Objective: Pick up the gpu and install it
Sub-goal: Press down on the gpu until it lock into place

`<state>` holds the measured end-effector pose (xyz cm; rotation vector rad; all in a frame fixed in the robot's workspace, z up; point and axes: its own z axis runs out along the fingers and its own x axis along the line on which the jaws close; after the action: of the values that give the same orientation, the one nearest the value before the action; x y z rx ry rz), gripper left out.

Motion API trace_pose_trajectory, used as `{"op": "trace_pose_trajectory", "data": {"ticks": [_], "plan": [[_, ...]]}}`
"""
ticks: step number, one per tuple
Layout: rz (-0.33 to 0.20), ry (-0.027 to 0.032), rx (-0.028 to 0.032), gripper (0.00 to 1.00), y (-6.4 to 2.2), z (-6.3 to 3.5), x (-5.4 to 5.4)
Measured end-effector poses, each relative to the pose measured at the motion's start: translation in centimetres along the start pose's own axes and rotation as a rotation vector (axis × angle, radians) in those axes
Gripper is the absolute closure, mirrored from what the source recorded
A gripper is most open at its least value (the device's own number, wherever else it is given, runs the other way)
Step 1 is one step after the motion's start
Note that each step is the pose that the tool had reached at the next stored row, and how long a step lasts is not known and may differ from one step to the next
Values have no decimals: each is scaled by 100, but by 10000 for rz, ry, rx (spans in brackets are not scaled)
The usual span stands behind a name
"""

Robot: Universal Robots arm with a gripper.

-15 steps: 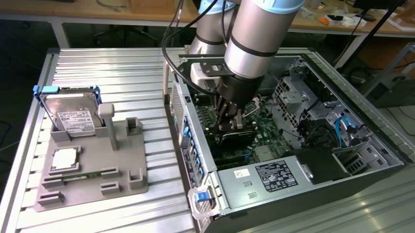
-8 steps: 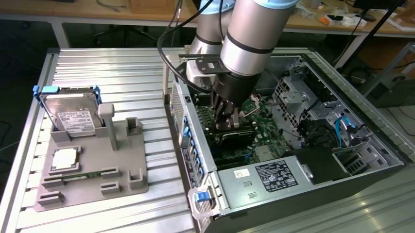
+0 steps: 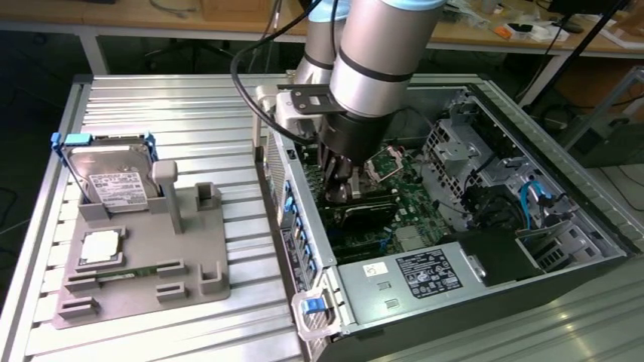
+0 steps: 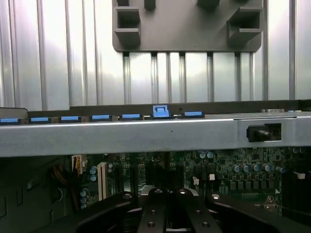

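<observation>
We note the gpu (image 3: pixel 354 197), a thin dark card seen edge-on, standing upright inside the open computer case (image 3: pixel 563 151), low over the green motherboard (image 3: pixel 403 192).

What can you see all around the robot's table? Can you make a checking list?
Surface: ribbed silver metal table, with an open silver and black computer case on it.
Job's things: dark flat gpu card low inside the case, right under the gripper; not gripped; cannot tell if it is seated.
Clutter: grey plastic holder carrying a silver hard drive in a blue frame, a square silver chip and a slim green memory stick.
Grippers: black gripper shut, down inside the case above the green motherboard.
Cables: black cable looping beside the arm; blue cables inside the case.
Surroundings: wooden workbenches behind.
</observation>
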<state>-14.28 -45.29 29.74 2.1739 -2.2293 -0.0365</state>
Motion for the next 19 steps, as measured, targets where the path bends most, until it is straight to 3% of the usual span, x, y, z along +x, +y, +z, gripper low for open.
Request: {"op": "trace_pose_trajectory", "data": {"ticks": [6,19], "plan": [[-2,-23,-16,89,105,-6,1],[-3,-27,-14,89,222,-22,3]]}}
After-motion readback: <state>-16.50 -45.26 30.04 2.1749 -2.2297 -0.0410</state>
